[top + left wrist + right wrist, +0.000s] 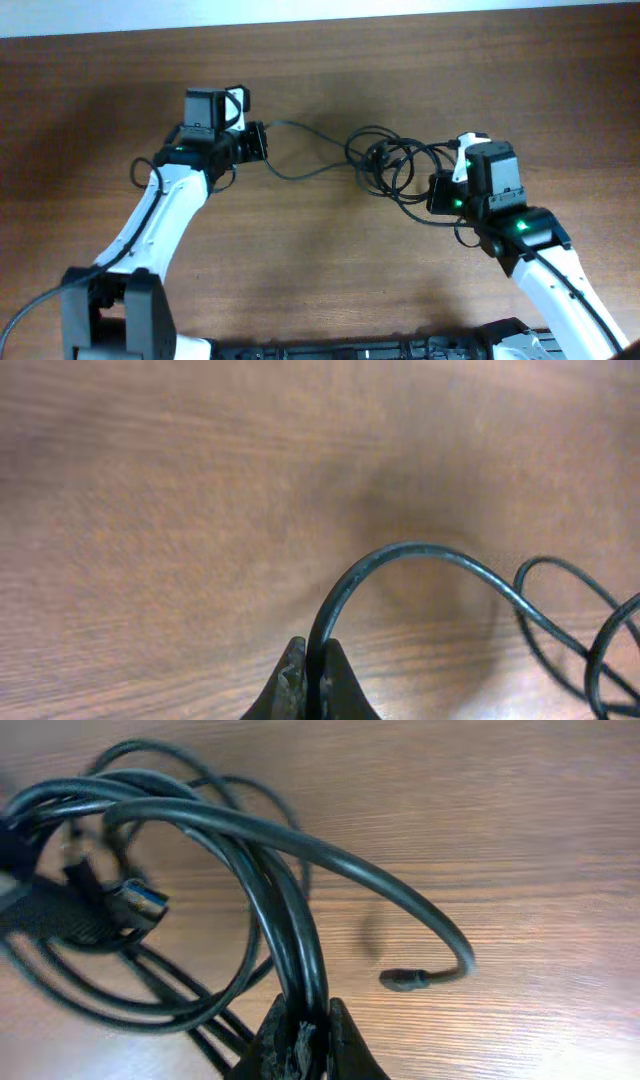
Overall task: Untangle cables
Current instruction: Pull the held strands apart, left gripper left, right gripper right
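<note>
Item: cables (380, 160), black, tangled loops held above wooden counter (330, 70), between both arms.
Left claw (312, 678): clenched on a single strand.
Right claw (300, 1038): clenched on bunched strands.
USB plug (140, 902) lies among the loops.

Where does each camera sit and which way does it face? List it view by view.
Overhead: above the table, looking down at a slant; shows left arm, right arm and the cables between them.
Left wrist: on the left arm, looking along the left gripper at the tabletop; jaws shut on one strand.
Right wrist: on the right arm, looking along the right gripper; jaws shut on the tangle, a blue-tipped plug beyond.
Shared: both wrist views show the cables above wood.
</note>
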